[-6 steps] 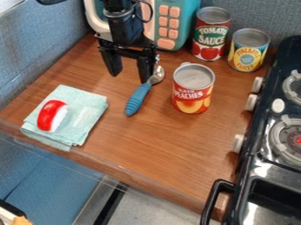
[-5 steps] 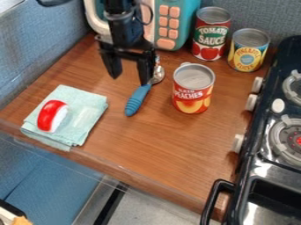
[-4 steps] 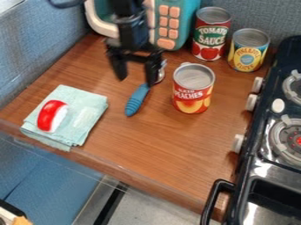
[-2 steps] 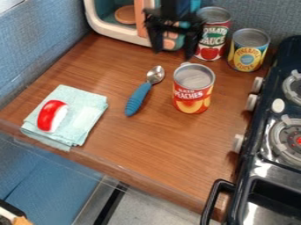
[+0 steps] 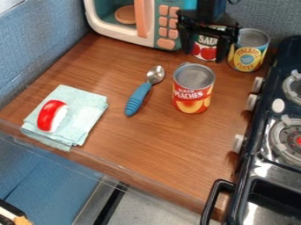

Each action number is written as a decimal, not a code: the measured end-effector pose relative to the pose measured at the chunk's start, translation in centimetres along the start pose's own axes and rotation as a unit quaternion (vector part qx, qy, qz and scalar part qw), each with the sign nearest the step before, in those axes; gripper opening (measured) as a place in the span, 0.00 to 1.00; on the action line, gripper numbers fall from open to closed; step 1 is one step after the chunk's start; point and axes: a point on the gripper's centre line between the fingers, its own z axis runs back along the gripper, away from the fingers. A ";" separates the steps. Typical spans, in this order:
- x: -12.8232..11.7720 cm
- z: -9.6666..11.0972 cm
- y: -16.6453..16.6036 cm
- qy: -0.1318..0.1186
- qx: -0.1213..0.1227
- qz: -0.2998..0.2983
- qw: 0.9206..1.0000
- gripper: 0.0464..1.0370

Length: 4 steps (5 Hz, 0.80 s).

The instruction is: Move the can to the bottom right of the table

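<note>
The peaches can (image 5: 192, 88), with its orange and red label, stands upright near the middle of the wooden table (image 5: 141, 145). My gripper (image 5: 203, 56) is open above and behind it, towards the back of the table, with its two fingers spread and apart from the peaches can. Behind the gripper stands the tomato sauce can (image 5: 204, 47), partly covered by it. A yellow and blue pineapple can (image 5: 249, 51) stands just right of the gripper.
A blue-handled spoon (image 5: 137, 97) lies left of the peaches can. A folded cloth (image 5: 89, 115) with a red and white object (image 5: 53, 116) is at the left. A toy microwave (image 5: 120, 30) stands at the back, and a black stove (image 5: 258, 151) lines the right side.
My gripper has moved right, from over the spoon's area to in front of the tomato sauce can. The spoon's bowl is now uncovered. The peaches can has not moved.
</note>
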 end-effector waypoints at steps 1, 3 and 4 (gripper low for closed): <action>0.4 -1.3 0.0 -0.002 0.012 0.013 1.000 0.96; 0.1 -3.1 0.2 0.015 0.024 0.009 1.000 0.96; -0.7 -3.9 0.2 0.026 0.023 0.003 0.999 0.96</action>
